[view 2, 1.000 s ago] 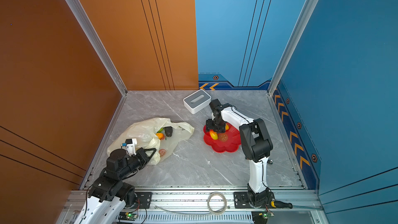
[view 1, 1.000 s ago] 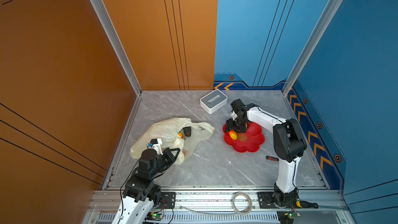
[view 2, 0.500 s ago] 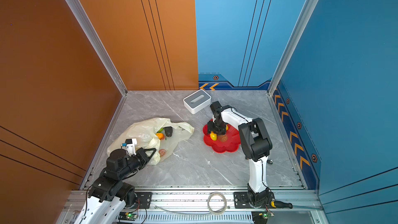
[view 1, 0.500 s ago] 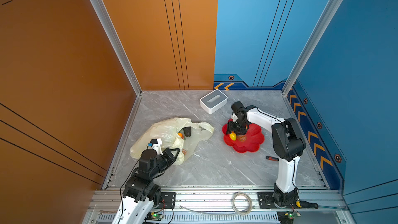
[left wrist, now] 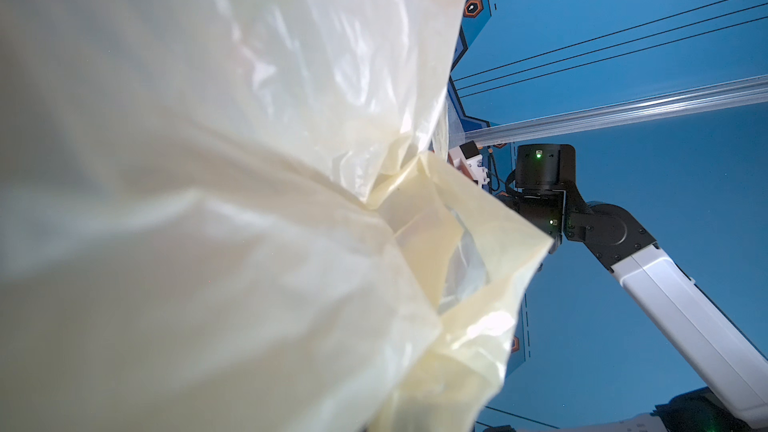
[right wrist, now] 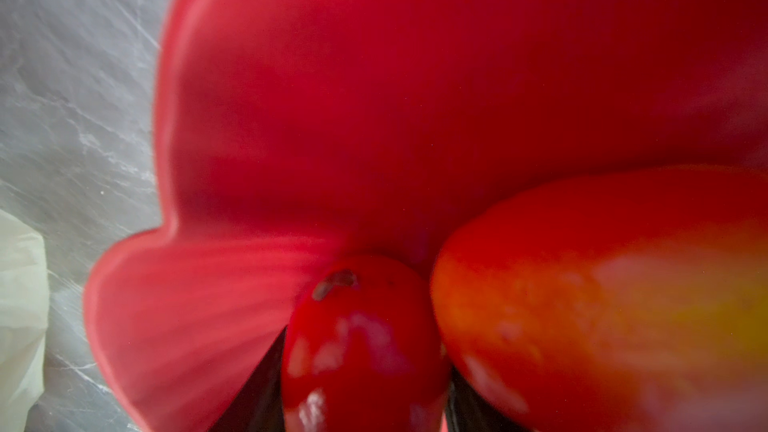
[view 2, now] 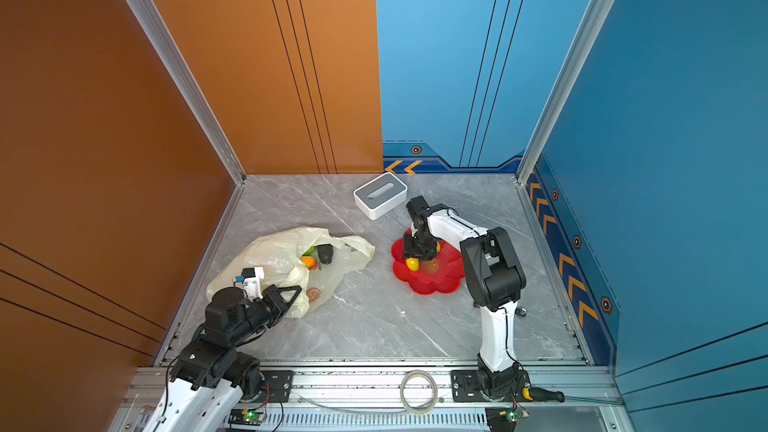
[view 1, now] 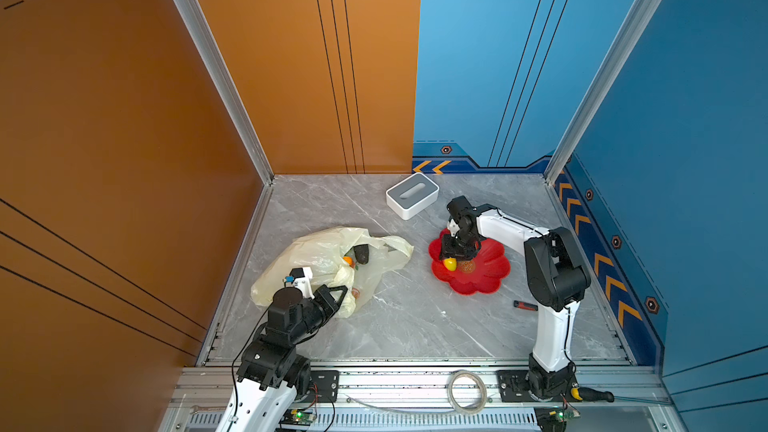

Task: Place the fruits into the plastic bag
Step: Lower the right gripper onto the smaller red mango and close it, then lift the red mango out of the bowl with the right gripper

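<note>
**Changed:** the right gripper (view 1: 455, 248) is lower than a second ago, down in the red dish (view 1: 486, 280), and its jaws are narrower than they were. The left arm, the bag and the yellow fruit lie as before.

**Right gripper:** in its wrist view I see a dark finger (right wrist: 262, 392) on each side of a small red fruit (right wrist: 365, 347). The fruit rests on the dish against a larger red-yellow mango (right wrist: 602, 305). The jaws are about half narrowed, and I cannot tell whether they already pinch it.

**Left gripper (view 1: 341, 293):** closed tight on the near rim of the plastic bag (view 1: 307, 255), which I take to be holding the mouth up. Cream plastic covers most of its wrist view.

**Plastic bag:** toward the left edge of the desk (view 1: 415, 326), about midway front to back, with its mouth facing the dish.

**Fruits in the bag:** a dark avocado (view 1: 362, 253), an orange one (view 1: 348, 260) and a green one (view 2: 308, 250).

**Fruits on the dish, right of the desk's centre:** the red one, the mango, and a yellow one (view 1: 449, 263) just beside the gripper. The yellow one may be that same mango; I cannot tell.

**Other:** a white-and-grey box (view 1: 412, 195) near the back edge.

**Reading:** I judge a pick is under way, with roughly half the fruit already bagged. It needs a firm close, a lift clear of the dish wall and a carry across to the held mouth. The glossy fruit may slip out sideways.
</note>
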